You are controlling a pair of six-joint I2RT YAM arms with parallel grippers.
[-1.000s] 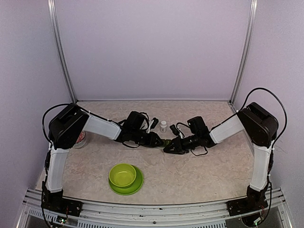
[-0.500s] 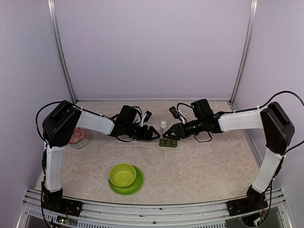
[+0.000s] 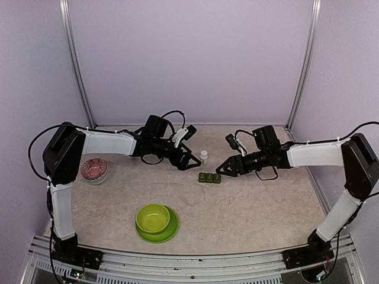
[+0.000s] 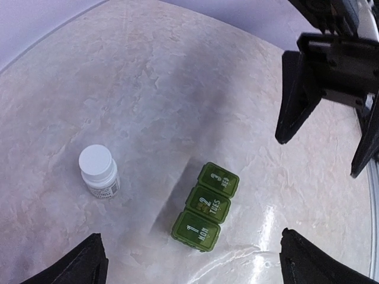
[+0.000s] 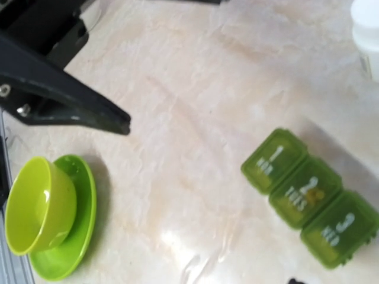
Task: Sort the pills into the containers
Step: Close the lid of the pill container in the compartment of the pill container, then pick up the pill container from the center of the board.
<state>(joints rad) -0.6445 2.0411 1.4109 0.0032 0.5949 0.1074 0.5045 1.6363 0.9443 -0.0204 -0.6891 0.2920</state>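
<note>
The containers are one dark green pill box [image 4: 205, 207] of three compartments in a row, lying flat on the table with all lids shut; it also shows in the overhead view [image 3: 209, 177] and the right wrist view [image 5: 311, 195]. Something yellowish shows through the middle lid; no loose pills are in view. My left gripper [image 3: 189, 162] hangs open just left of the box and behind it, with its fingertips [image 4: 77, 266] wide apart and nothing between them. My right gripper [image 3: 221, 170] stands open just right of the box, without touching it.
A small white capped bottle [image 3: 204, 157] stands just behind the pill box. A lime-green bowl [image 3: 153, 217] on its plate [image 3: 168, 233] sits near the front. A round dish with a red pattern [image 3: 93, 170] lies at the left, below my left arm.
Both grippers were shut at the pill box a second ago. They have opened, let go of it and drawn apart and back, the left more widely.
</note>
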